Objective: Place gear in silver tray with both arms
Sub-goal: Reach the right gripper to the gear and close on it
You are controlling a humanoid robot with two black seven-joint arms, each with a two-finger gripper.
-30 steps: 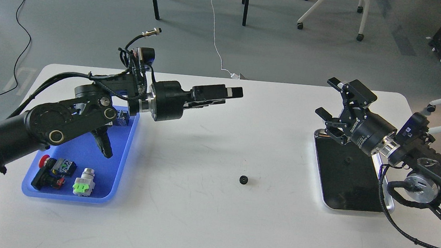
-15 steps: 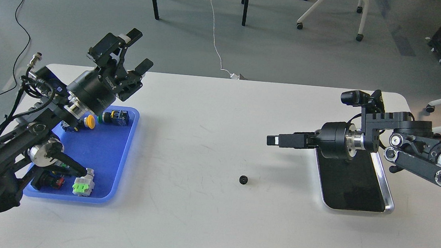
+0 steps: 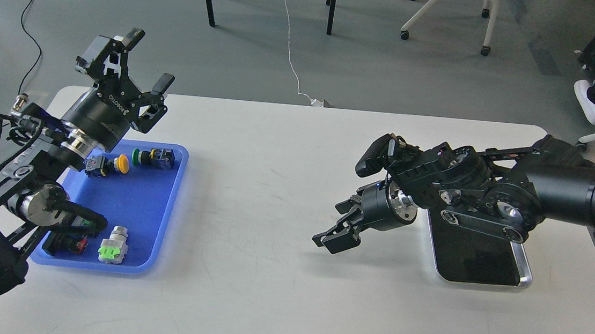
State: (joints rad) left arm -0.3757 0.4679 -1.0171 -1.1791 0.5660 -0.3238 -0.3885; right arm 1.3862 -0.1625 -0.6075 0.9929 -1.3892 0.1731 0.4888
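The small black gear does not show; my right gripper [image 3: 331, 225] hangs over the middle of the white table and hides the spot. Its jaws are open and point down to the left, with nothing seen held between them. The silver tray [image 3: 523, 274] lies at the right of the table, its far part covered by my right arm. My left gripper [image 3: 151, 58] is raised above the table's back left corner, behind the blue tray. It is open and empty, with its fingers pointing up and away.
A blue plastic tray [image 3: 164, 214] at the left holds several push buttons and switches, among them a yellow one [image 3: 122, 163] and a green one [image 3: 108, 251]. My left forearm lies over its left side. Chairs and cables stand on the floor beyond the table.
My right gripper swung left and down from beside the silver tray to over the gear, turned and still open. The gear is now hidden. My left gripper drew further back to the left.
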